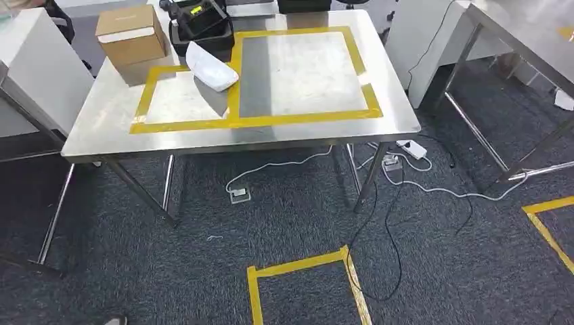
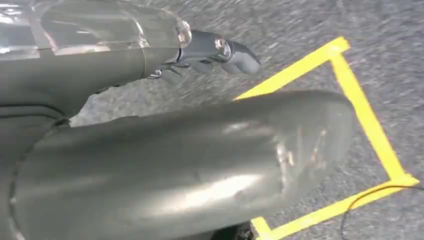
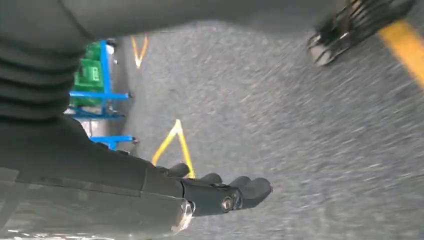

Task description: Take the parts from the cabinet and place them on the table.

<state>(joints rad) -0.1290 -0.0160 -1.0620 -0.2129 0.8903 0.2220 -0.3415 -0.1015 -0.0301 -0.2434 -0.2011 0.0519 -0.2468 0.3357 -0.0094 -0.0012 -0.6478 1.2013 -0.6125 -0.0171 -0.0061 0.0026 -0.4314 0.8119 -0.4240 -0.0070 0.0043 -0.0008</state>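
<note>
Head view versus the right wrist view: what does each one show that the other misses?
The head view alone has the steel table with its yellow tape outlines, a cardboard box, a white part, a black bin and cables on the floor. The right wrist view alone has the right hand, holding nothing, and a blue rack with green boxes. Both show grey carpet marked with yellow tape.

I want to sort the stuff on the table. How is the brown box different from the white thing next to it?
The cardboard box is brown with square corners; the white part is white and rounded. The box stands outside the yellow tape near the table's back left corner; the white part lies across the tape line. The box looks bulkier and taller, the white part lower. Both rest on the steel table.
</note>
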